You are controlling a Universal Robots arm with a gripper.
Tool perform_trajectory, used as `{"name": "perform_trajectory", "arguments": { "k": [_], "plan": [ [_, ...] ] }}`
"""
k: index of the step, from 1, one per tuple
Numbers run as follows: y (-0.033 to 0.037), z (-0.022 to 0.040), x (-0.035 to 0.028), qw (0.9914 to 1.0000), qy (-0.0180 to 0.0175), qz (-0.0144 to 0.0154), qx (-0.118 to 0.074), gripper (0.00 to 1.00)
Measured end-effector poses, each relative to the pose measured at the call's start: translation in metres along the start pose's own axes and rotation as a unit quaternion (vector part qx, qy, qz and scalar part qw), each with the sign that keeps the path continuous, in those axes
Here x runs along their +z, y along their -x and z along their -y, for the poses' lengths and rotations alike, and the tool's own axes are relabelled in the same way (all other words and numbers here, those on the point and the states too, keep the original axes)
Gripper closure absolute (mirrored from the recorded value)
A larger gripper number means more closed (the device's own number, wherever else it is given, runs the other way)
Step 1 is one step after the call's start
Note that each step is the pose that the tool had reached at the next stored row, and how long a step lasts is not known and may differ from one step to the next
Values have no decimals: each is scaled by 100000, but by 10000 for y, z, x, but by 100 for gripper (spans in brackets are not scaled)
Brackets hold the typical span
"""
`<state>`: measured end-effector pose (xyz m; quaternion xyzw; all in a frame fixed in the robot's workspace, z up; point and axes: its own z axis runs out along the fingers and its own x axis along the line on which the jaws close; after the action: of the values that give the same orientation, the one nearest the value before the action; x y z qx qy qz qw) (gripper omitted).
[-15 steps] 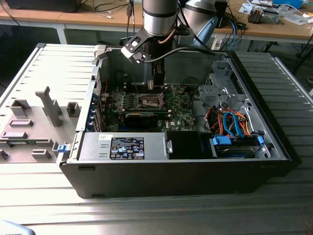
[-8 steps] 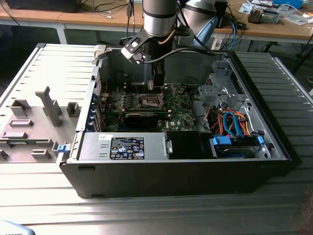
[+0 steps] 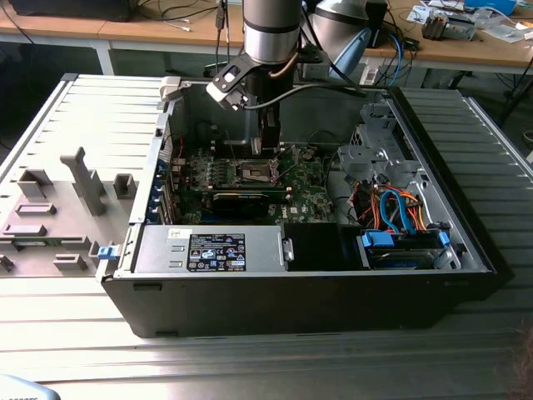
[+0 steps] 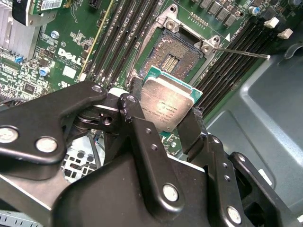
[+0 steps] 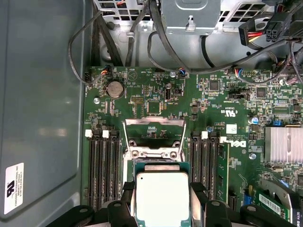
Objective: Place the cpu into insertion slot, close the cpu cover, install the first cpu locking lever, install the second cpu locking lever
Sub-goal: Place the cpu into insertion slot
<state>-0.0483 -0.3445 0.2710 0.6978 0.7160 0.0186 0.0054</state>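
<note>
My gripper (image 4: 165, 108) is shut on the cpu (image 4: 168, 106), a flat square chip with a pale silver top and a green rim, its black fingers (image 4: 137, 109) clamping two opposite edges. The chip hangs tilted just above the open insertion slot (image 4: 173, 54), whose contact field lies bare. In the first wrist view the cpu (image 5: 162, 196) sits between the fingers in front of the cpu cover (image 5: 154, 123), which stands raised as a metal frame with an open window. A thin locking lever (image 4: 246, 53) sticks out beside the slot. In the exterior view the gripper (image 3: 265, 150) hovers over the motherboard socket (image 3: 256, 172).
The open computer case (image 3: 466, 250) lies on a ribbed metal table. Memory slots (image 5: 104, 165) flank the socket. A black card (image 3: 241, 200), a power supply (image 3: 212, 248) and a cabled drive cage (image 3: 391, 212) stand nearby. A grey fixture tray (image 3: 58, 208) is at the exterior view's left.
</note>
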Motion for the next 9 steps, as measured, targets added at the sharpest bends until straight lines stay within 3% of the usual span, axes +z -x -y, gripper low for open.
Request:
{"name": "perform_trajectory", "arguments": {
  "k": [9],
  "plan": [
    [0,1,24,100000,0,-1,-2,45]
  ]
}}
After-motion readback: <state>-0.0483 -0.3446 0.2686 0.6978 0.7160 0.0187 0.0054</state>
